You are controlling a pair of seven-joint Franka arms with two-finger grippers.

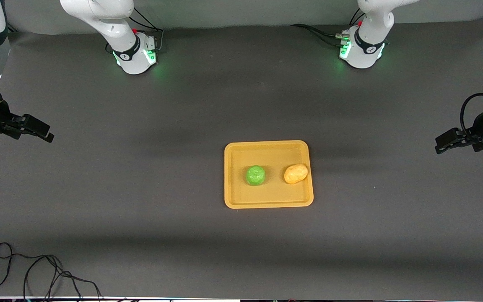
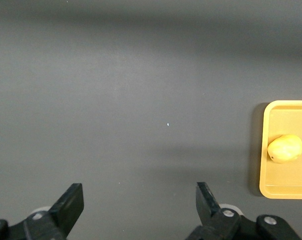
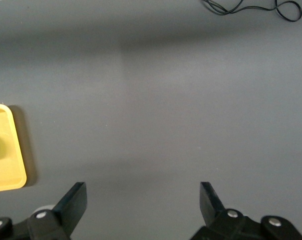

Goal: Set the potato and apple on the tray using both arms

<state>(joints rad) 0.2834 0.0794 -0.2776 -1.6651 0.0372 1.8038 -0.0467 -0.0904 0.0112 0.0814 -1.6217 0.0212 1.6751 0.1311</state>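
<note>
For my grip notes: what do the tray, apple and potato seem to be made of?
Tray: probably moulded plastic, matte yellow-orange, with rounded corners and a low rim. Apple: likely plastic, bright green, slightly faceted. Potato: likely plastic or foam, matte, lumpy; the pictures leave this open.

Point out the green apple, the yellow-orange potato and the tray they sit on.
round bright-green toy apple (image 1: pixel 255 175), front view, on its dimpled top.
lumpy yellow-orange toy potato (image 1: pixel 295 173), front view, on the middle of its upper surface.
flat rectangular yellow-orange plastic tray (image 1: pixel 266 204), front view, on the rim nearest the front camera.
</note>
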